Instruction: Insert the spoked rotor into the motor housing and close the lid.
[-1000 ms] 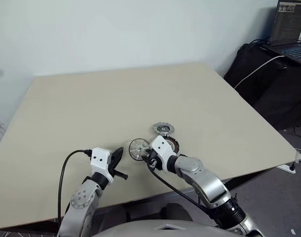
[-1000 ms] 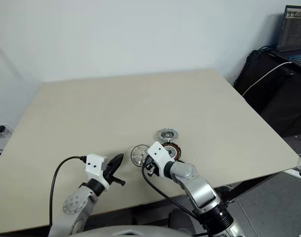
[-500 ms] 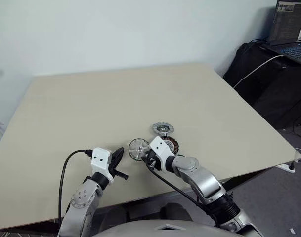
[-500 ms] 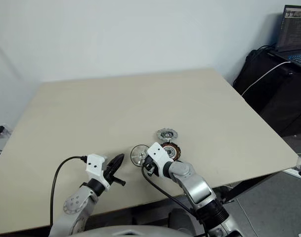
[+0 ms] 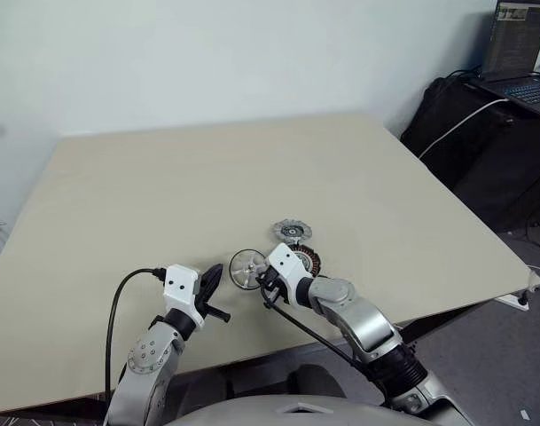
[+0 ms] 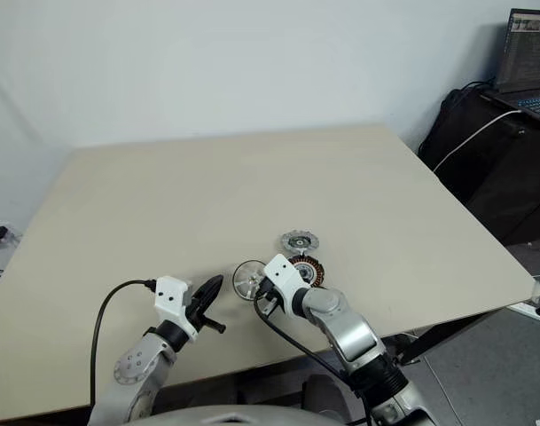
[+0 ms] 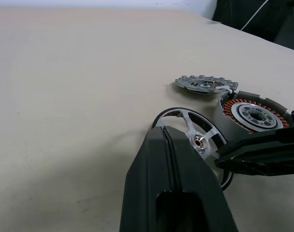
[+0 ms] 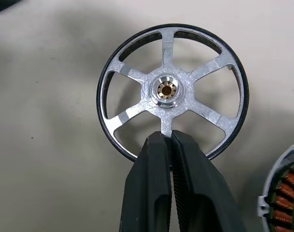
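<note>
Near the table's (image 5: 119,195) front edge is the spoked rotor (image 8: 172,92), tilted up; I see my right gripper (image 8: 168,145) pinched together on its rim at one spoke. Just beside it sits the motor housing (image 7: 253,114), copper windings up, and the lid (image 7: 203,83) touching behind. My left gripper (image 7: 168,145) hangs closed, empty, close to the rotor. Off the far right corner: a laptop (image 5: 519,53), text unreadable.

Silver spoked rotor (image 8: 172,92), brass hub; copper-wound motor housing (image 7: 252,115); beige table (image 5: 207,177).
</note>
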You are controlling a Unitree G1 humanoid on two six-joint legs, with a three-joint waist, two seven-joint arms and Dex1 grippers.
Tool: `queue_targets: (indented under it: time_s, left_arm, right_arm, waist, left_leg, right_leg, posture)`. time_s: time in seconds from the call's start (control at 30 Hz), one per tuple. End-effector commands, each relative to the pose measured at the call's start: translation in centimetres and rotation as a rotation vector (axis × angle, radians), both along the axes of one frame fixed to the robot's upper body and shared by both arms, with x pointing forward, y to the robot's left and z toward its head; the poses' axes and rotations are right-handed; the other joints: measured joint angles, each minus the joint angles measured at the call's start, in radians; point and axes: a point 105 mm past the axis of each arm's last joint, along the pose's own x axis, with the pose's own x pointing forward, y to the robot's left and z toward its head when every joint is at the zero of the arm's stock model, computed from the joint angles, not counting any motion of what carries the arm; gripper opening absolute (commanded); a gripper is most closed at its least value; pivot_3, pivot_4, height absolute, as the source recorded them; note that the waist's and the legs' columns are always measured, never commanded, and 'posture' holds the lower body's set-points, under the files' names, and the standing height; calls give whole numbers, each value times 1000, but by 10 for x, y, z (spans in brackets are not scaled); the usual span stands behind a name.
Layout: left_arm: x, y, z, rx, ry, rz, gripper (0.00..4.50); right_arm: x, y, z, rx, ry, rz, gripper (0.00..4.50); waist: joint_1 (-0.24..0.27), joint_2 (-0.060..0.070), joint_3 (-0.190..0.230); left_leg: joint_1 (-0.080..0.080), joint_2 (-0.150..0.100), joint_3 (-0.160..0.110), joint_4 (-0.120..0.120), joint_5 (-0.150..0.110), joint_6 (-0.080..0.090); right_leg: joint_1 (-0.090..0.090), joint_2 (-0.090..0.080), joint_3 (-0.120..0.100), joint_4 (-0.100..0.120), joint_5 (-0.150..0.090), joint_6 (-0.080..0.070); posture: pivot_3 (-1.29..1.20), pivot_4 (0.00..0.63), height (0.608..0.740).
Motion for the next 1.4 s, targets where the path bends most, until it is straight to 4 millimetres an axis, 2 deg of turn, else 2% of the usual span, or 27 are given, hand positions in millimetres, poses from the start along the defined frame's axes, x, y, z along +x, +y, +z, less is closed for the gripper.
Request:
queue_targets:
  time_s: [0.03, 0.13, 0.23, 0.53, 0.7, 1.03, 1.4]
  left_arm:
    - [3, -4, 6, -10, -35, -18, 0]
    - [3, -5, 5, -12, -31, -23, 0]
    - [3, -6, 3, -14, -27, -29, 0]
    - [3, -8, 3, -21, -26, -35, 0]
    - [2, -9, 3, -25, -24, -34, 0]
    - [2, -8, 0, -23, -21, -35, 0]
    - [1, -6, -8, -28, -14, -35, 0]
  right_arm:
    - [13, 0, 45, 81, -144, 0, 18]
    - [18, -12, 64, 88, -187, -27, 18]
    - [20, -28, 72, 60, -182, -54, 18]
    - [14, -82, 73, -126, -119, -73, 18]
    - [14, -101, 69, -159, -72, -103, 18]
    - [5, -104, 54, -143, 23, -105, 18]
    - [9, -103, 45, -133, 57, -118, 18]
  waist:
    - [0, 0, 0]
    - [1, 0, 0]
    - [2, -1, 0]
    - [7, -1, 1]
    - [8, -3, 2]
    - [10, -5, 3]
    - [11, -5, 3]
  left_leg:
    - [0, 0, 0, 0, 0, 0]
    - [0, 0, 0, 0, 0, 0]
    - [0, 0, 0, 0, 0, 0]
    - [0, 0, 0, 0, 0, 0]
    - [0, 0, 0, 0, 0, 0]
    - [-1, 0, -1, 0, 0, 0]
    - [-1, 0, -1, 0, 0, 0]
  right_leg:
    - [0, 0, 0, 0, 0, 0]
    - [0, 0, 0, 0, 0, 0]
    - [0, 0, 0, 0, 0, 0]
    - [0, 0, 0, -1, 0, 0]
    - [0, 0, 0, -1, 0, 0]
    - [0, 0, 0, -1, 0, 0]
    - [0, 0, 0, -1, 0, 0]
  posture:
    - [0, 0, 740]
    - [0, 0, 740]
    - [0, 0, 740]
    - [0, 0, 740]
    - [0, 0, 740]
    - [0, 0, 740]
    - [0, 0, 740]
